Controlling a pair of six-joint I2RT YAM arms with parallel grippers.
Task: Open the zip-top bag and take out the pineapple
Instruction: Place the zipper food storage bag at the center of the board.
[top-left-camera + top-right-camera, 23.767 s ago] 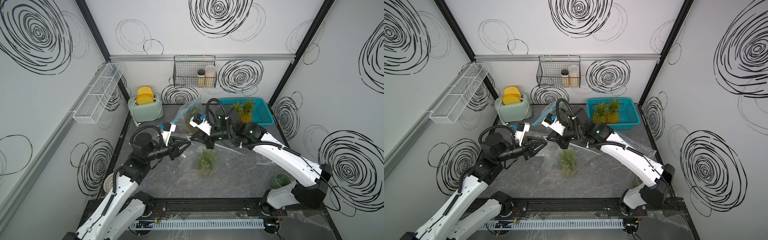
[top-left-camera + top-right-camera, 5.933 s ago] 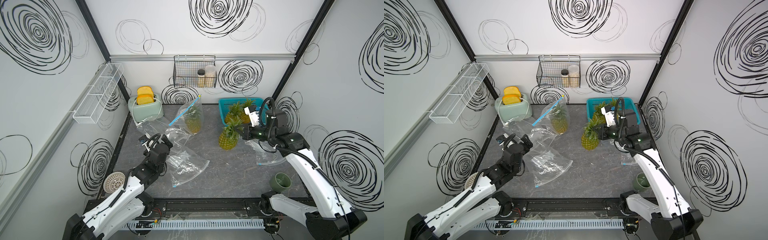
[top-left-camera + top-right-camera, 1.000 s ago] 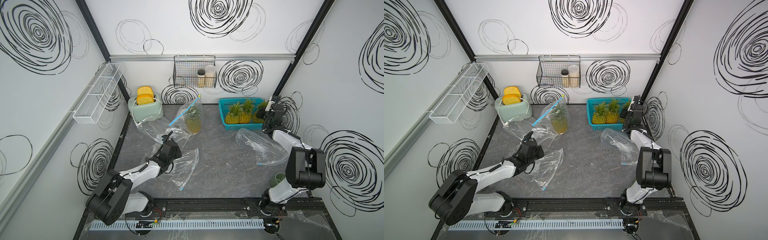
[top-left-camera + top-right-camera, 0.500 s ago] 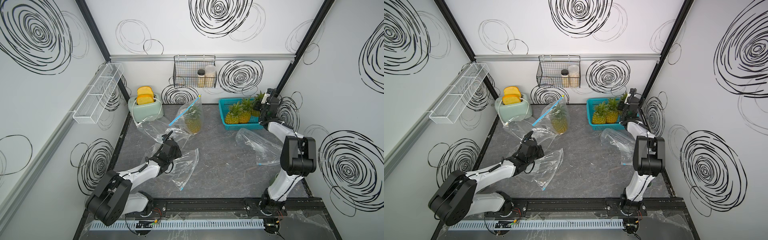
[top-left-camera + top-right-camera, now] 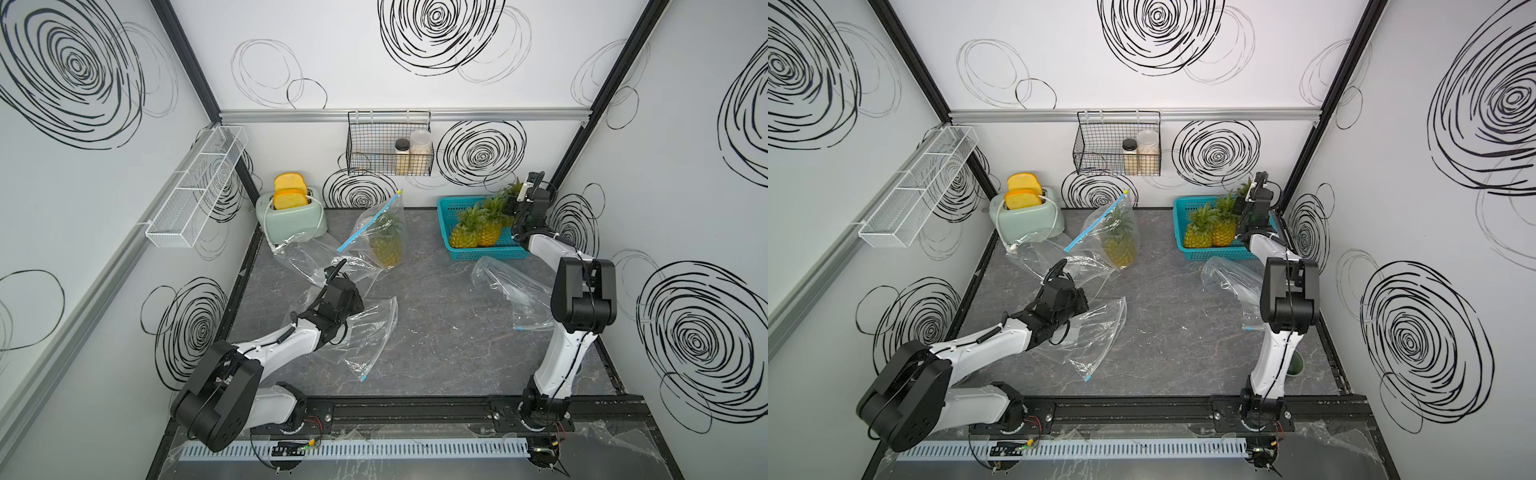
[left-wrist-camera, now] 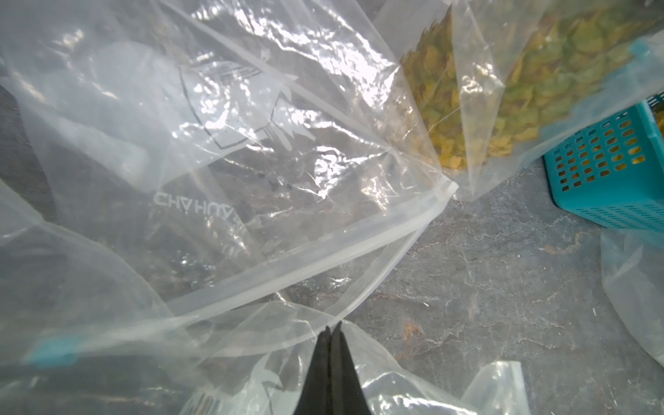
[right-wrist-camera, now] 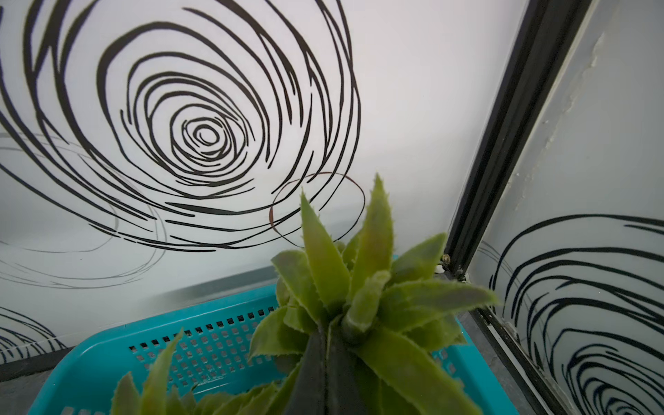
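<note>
Pineapple (image 7: 323, 266) was out of its bag. Its crown stood in the far right corner of the teal basket (image 5: 486, 251), beside two other pineapples (image 5: 478, 235) already there. Some seconds before, the right arm had carried it over the table by the crown. In the last second the wrist had lifted and tipped up above that corner. The right gripper (image 7: 326, 334) had its fingers pressed together at the crown's base. Whether a leaf was nipped between them could not be told. Judged: this fruit was delivered, with only the withdrawal left.

The left arm had not moved in the last second. The left gripper (image 6: 332, 328) was also pressed together, its tip at the edge of a slack bag (image 5: 365, 332). Whether any film was caught was unclear.

Around: the grey table (image 5: 436, 332) was littered with clear film. Besides the slack bag, a crumpled bag (image 5: 307, 257) lay toward the toaster (image 5: 291, 216), and a third bag (image 5: 503, 286) lay just before the basket. A bagged pineapple (image 5: 386, 249) stood upright at back centre, the blue strip of its zip-top bag (image 5: 368, 230) aslant. Whether that bag was sealed could not be told. Judged: it was next, and the crumpled bag lay across the left gripper's way to it.
</note>
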